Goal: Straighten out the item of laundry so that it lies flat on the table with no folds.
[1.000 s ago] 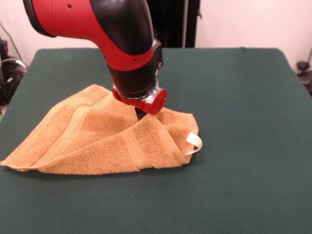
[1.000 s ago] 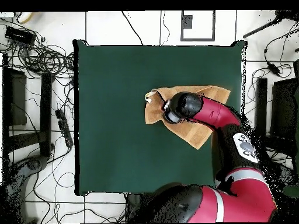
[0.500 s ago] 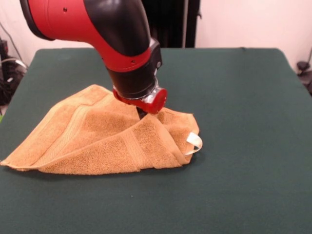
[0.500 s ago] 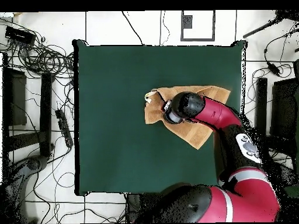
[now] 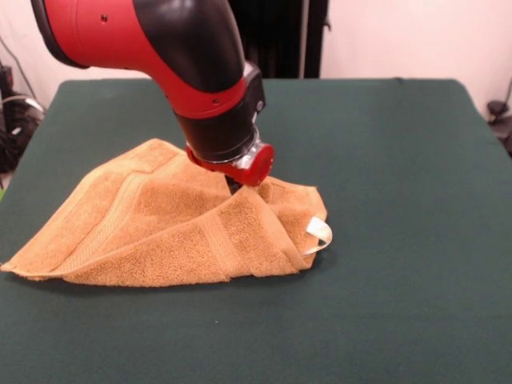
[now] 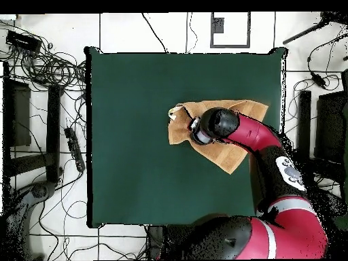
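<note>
The golden-orange towel (image 5: 160,232) lies crumpled and folded over itself on the dark green table (image 5: 384,160), left of centre in the front view. Its white tag (image 5: 318,234) sticks out at its right end. My gripper (image 5: 231,188) comes straight down onto the towel's right part. Its dark tips are sunk in the cloth, and the folds rise and meet at them, so it is shut on the towel. In the overhead view the towel (image 6: 230,155) shows around the arm's wrist (image 6: 216,124), which hides the gripper.
The red and black arm (image 6: 272,156) reaches over the table's right edge in the overhead view. Cables (image 6: 47,64) and stands lie on the floor beyond the table's sides.
The arm's upper part has shifted slightly left in the front view. The gripper stays at the same spot on the towel, and the towel's shape is almost unchanged.
</note>
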`<state>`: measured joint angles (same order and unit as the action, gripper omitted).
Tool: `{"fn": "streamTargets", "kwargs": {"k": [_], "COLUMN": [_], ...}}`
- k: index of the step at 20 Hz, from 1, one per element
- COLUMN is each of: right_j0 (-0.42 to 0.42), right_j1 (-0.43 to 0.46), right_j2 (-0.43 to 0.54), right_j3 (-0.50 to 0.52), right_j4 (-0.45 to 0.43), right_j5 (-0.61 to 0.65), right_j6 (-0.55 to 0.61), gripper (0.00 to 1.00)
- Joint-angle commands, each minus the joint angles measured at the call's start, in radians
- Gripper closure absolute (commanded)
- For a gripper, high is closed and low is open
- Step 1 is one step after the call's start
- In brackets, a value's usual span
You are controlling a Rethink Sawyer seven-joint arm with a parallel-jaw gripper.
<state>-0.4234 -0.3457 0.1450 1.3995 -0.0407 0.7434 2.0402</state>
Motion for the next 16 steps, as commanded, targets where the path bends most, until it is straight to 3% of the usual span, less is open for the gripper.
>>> {"fn": "streamTargets", "kwargs": {"k": [1,7,16], "right_j0": [0.030,0.038,0.049], "right_j1": [0.045,0.086,0.149], "right_j2": [0.128,0.124,0.101], "right_j3": [0.067,0.051,-0.008], "right_j4": [0.009,-0.005,-0.021], "right_j5": [0.105,0.089,0.159], "right_j6": [-0.047,-0.054,-0.064], "gripper": [1.00,1.00,1.00]}}
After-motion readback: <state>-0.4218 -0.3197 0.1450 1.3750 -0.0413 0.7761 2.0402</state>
